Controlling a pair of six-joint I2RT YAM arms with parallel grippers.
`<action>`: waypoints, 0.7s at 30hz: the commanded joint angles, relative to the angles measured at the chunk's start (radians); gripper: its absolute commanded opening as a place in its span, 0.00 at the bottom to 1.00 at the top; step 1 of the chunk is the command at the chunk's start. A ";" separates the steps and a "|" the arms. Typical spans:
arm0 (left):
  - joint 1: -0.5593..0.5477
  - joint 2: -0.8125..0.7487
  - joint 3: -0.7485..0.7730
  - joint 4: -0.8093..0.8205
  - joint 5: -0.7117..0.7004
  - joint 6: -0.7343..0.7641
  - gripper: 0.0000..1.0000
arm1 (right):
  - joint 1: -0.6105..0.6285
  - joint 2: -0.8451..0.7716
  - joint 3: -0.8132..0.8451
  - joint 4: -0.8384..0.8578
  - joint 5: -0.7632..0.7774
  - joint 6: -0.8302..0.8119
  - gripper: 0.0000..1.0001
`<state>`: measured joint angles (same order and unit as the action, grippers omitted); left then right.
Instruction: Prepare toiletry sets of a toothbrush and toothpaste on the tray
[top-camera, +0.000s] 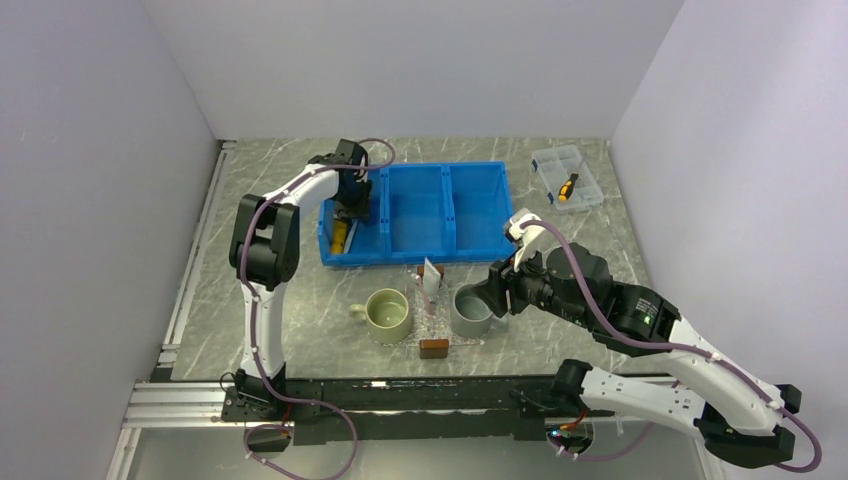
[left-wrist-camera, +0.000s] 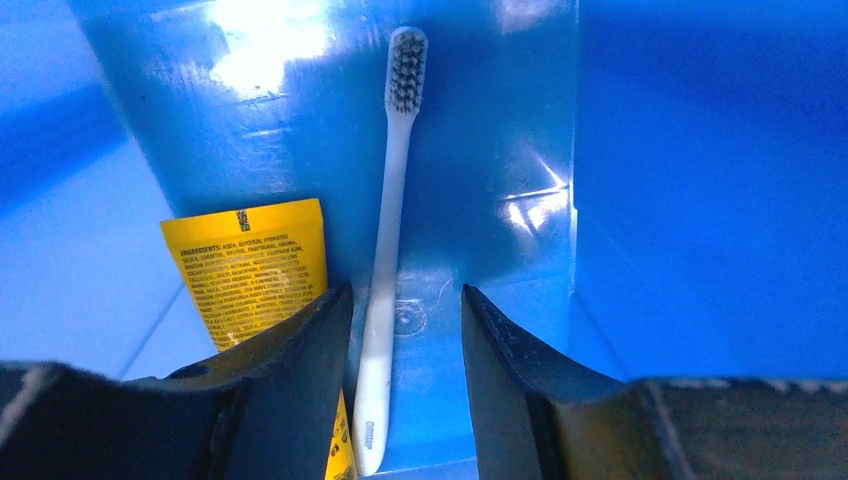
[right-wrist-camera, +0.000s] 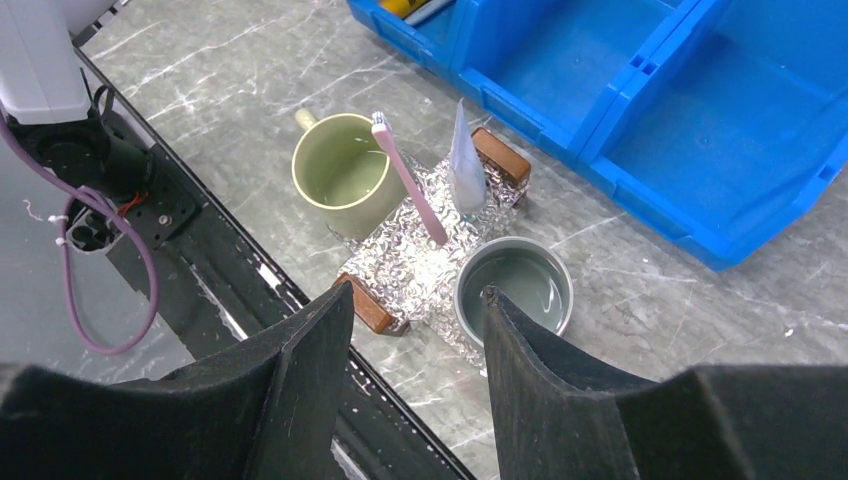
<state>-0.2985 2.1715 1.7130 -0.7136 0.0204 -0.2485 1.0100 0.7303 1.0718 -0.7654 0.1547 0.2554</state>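
My left gripper (top-camera: 352, 208) is down in the left compartment of the blue bin (top-camera: 470, 250). In the left wrist view it (left-wrist-camera: 405, 325) is open. A slim pale toothbrush (left-wrist-camera: 392, 220) lies on the bin floor between its fingers, close to the left one, bristles far. The tray (right-wrist-camera: 425, 262), clear with a crinkled silver look and brown end blocks, sits between two mugs. It shows in the top view too (top-camera: 434, 348). A pink toothbrush (right-wrist-camera: 408, 180) and a white toothpaste tube (right-wrist-camera: 465, 160) rest on it. My right gripper (right-wrist-camera: 418, 292) is open and empty high up near the grey mug, and appears in the top view (top-camera: 498, 290).
A yellow tube (left-wrist-camera: 255, 270) lies left of the pale toothbrush in the bin. A green mug (right-wrist-camera: 340, 170) stands left of the tray, a grey mug (right-wrist-camera: 515, 285) right of it. A clear lidded box (top-camera: 567, 178) sits at the back right.
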 joint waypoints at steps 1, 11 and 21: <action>0.002 0.016 0.017 0.011 -0.017 0.012 0.49 | 0.004 -0.001 0.008 0.004 -0.007 0.014 0.52; 0.002 0.024 -0.008 0.014 0.014 0.018 0.26 | 0.004 0.003 0.001 0.017 -0.015 0.019 0.52; 0.001 -0.002 -0.045 0.035 0.027 0.009 0.00 | 0.004 -0.018 -0.002 0.017 -0.022 0.036 0.51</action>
<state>-0.2939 2.1765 1.7050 -0.7025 0.0254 -0.2390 1.0096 0.7288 1.0702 -0.7658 0.1463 0.2737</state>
